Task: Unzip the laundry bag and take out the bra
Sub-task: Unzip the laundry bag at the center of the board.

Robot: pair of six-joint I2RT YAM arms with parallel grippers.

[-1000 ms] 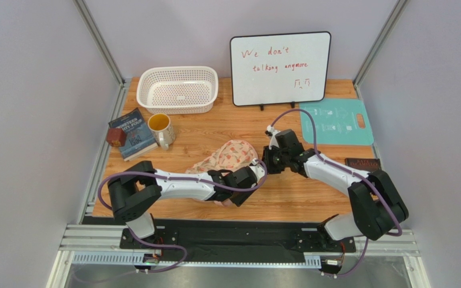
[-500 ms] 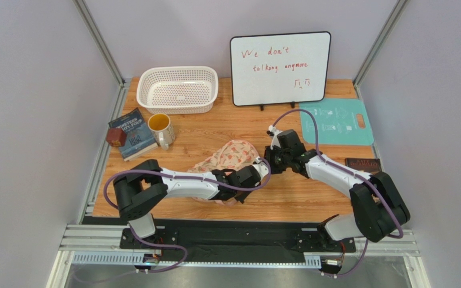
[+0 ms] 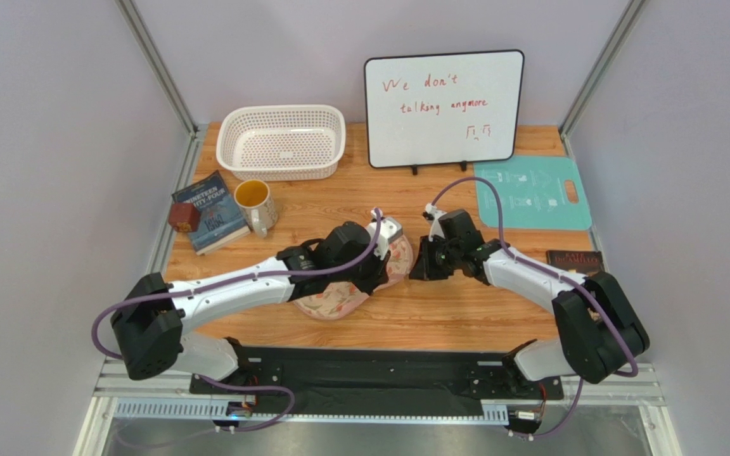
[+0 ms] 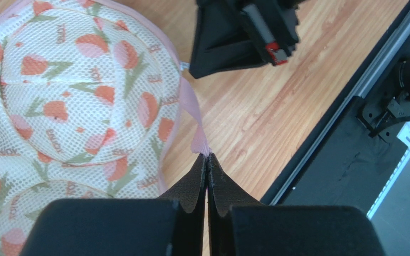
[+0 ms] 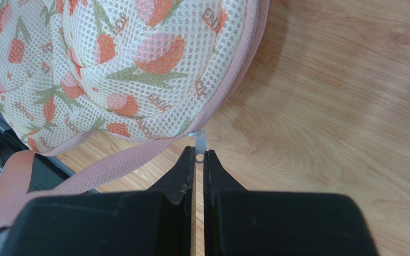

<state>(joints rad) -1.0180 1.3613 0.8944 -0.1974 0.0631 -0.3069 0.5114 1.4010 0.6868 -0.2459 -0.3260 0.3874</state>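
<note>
The laundry bag (image 3: 333,302) is a cream mesh pouch with red tulip print and pink trim, lying at the table's middle under my left arm. Its lobes fill the left wrist view (image 4: 79,101) and the right wrist view (image 5: 121,58). My left gripper (image 3: 375,274) is shut on the pink strap loop (image 4: 200,140), pinched at the fingertips (image 4: 207,158). My right gripper (image 3: 416,264) is shut on the small metal zipper pull (image 5: 199,143) at the bag's pink zipper edge, held between its tips (image 5: 199,154). The strap (image 5: 111,166) trails left. The bra is hidden.
A white perforated basket (image 3: 281,141) and a whiteboard (image 3: 443,107) stand at the back. A book (image 3: 212,214) with a brown cube (image 3: 184,217) and a yellow mug (image 3: 255,204) sit left. A teal board (image 3: 533,193) lies right. The black rail (image 4: 341,149) runs along the near edge.
My left arm has swung back and up over the bag, and its gripper has shut on the pink strap. The bag shifted beneath it. The right gripper has kept its hold with little movement.
</note>
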